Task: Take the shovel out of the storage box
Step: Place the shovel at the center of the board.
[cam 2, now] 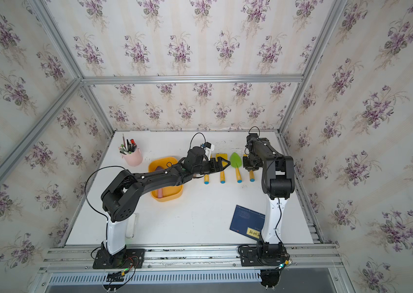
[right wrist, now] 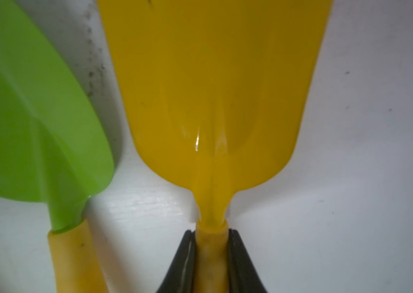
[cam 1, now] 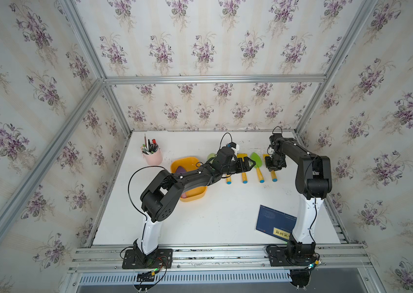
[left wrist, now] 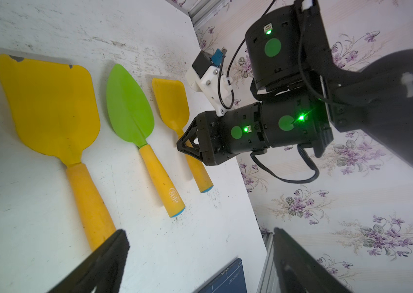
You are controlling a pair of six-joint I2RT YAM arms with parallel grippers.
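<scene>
left wrist: unreadable logo (left wrist: pixel 173 194), green shovel (left wrist: pixel 146 154)

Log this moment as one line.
left gripper: open, empty | right gripper: shut on yellow shovel handle | storage box: purple shovel inside

Pink pen cup (cam 1: pixel 152 157), blue book (cam 1: pixel 274 219)

white table (cam 1: pixel 213 220): four shovels (cam 1: pixel 256 159), storage box (cam 1: pixel 186 159), pen cup (cam 1: pixel 152 157), blue book (cam 1: pixel 274 220).
</scene>
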